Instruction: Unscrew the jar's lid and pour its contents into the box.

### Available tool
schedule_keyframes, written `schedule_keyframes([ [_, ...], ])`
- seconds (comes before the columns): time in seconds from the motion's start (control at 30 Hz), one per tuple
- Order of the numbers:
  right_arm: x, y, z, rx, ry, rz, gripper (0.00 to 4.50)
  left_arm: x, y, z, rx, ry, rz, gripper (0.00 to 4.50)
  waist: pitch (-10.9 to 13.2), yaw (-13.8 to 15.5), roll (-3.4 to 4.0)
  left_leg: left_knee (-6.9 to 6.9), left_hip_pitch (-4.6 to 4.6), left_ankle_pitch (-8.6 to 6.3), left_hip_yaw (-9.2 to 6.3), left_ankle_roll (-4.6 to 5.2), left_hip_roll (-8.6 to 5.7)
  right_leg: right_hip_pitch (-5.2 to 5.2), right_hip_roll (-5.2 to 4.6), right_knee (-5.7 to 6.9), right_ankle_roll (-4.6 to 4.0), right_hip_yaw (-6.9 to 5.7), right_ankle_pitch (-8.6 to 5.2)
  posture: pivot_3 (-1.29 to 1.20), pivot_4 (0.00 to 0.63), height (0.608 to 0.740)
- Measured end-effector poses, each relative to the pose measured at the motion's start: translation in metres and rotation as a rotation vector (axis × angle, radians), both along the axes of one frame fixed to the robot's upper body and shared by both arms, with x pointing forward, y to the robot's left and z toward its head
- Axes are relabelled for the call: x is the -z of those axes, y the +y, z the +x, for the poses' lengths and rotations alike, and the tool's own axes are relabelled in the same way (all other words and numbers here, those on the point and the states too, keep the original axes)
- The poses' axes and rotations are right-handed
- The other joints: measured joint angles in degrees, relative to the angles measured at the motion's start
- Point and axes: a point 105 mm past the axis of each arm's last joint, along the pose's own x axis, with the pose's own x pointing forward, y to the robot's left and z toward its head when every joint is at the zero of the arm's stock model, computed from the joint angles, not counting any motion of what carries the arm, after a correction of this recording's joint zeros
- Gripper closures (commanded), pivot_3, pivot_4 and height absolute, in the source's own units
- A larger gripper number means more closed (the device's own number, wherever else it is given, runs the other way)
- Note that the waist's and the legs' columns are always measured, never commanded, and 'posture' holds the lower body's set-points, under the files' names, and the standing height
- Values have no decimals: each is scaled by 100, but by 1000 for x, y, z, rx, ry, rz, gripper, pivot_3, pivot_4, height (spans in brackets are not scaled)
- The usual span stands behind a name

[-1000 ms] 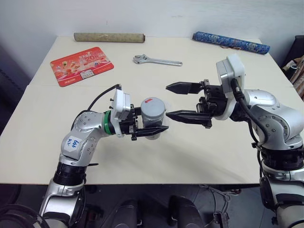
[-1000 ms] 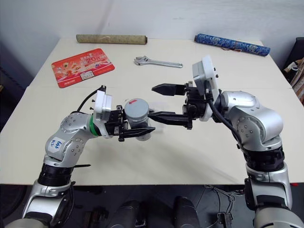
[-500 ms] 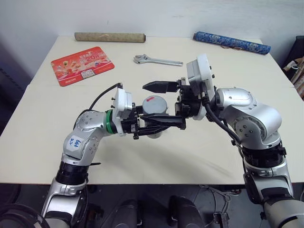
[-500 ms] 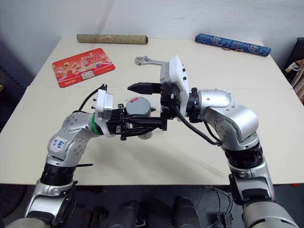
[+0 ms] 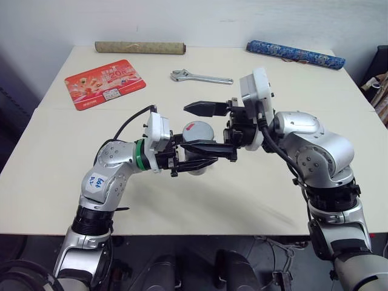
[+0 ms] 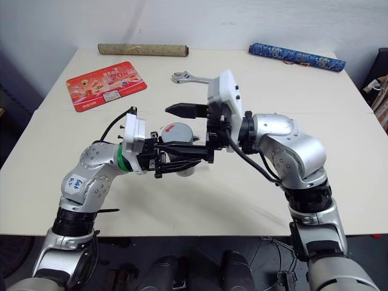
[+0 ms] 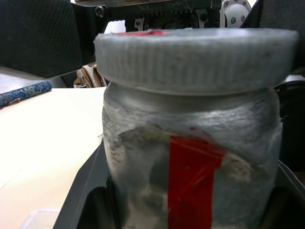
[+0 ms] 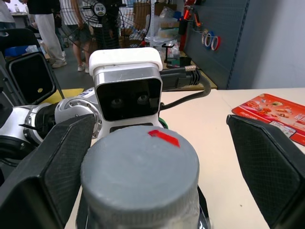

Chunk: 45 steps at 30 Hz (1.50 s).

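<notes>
The left gripper (image 5: 193, 156) clasps the jar (image 5: 196, 153) above the table (image 5: 254, 188); the right gripper (image 5: 204, 127) spreads wide around the lid (image 5: 196, 131). A wrench (image 5: 200, 77) and red mat (image 5: 104, 82) lie beyond; the jar's contents are indiscernible

Small frosted cylindrical jar with red tape (image 5: 195, 159): body mostly hidden behind black fingers at frame centre of the head views; base cut off by the lower edge in left wrist view. Contents: cannot tell through the frosted wall. Translucent whitish plastic box (image 7: 42, 218): only a corner at lower left, cropped. Red printed flat mat (image 8: 279, 114): cut by right edge; print too small to read.
</notes>
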Motion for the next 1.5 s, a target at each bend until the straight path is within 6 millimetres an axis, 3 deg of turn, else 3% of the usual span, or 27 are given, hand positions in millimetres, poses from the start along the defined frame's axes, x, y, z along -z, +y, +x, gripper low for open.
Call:
schedule_keyframes([
  [0.1,2,-15,-1,0,18,16,31,0,0,0,2,-5,0,2148,0,2,0,0,0,-1,1,1,-1,0,-1,-2,0,1,0,0,150,740],
  [0.27,6,-20,-5,-26,46,36,31,0,1,-1,10,-10,2,2148,0,-14,0,-1,1,-1,1,0,3,0,0,-2,0,2,0,0,150,740],
  [0.5,-6,-7,-18,-89,18,29,31,0,1,-1,9,-10,3,2148,0,-8,1,-1,1,0,0,0,3,0,-2,-2,0,6,0,0,150,740],
  [0.73,1,4,-16,-69,-6,-38,31,2,1,-2,5,-2,3,2148,0,4,0,-1,0,-1,-1,-1,1,0,-3,-3,0,6,0,0,150,740],
  [0.83,1,5,-15,-66,-13,-36,615,2,1,-1,4,-2,3,2148,0,-3,1,-1,0,-1,-1,-1,1,0,-2,-3,0,5,0,0,150,740],
  [0.97,0,7,-12,-60,-16,-20,1991,2,1,-2,3,-4,2,2148,0,-9,1,-1,1,-1,0,-1,2,0,-1,-3,0,5,0,0,150,740],
  [1.1,0,8,-12,-68,4,9,1999,1,2,-2,0,-6,-2,2148,0,-7,1,-1,0,-1,0,-1,2,0,-2,-3,0,5,0,0,150,740],
  [1.2,-1,6,-10,-88,121,105,1999,-1,2,-2,2,-14,-8,2148,1,-4,1,-1,0,-1,-2,-1,2,1,-2,-2,0,5,0,0,150,740],
  [1.37,-29,-20,-15,-133,324,306,1999,0,3,-1,-3,-14,-5,2148,2,1,4,-2,-2,-1,-13,1,1,3,-13,-4,0,13,0,0,150,740],
  [1.43,-35,-40,-8,-56,359,368,1999,-1,3,-1,-6,-17,-5,2148,2,4,4,-3,-5,-1,-13,1,1,3,-13,-10,0,15,0,0,150,740],
  [1.5,-28,-66,5,97,352,384,1999,-1,6,0,-16,-21,-3,2148,2,20,3,-4,-6,-3,-15,2,-1,7,-11,-16,0,16,0,0,150,740],
])
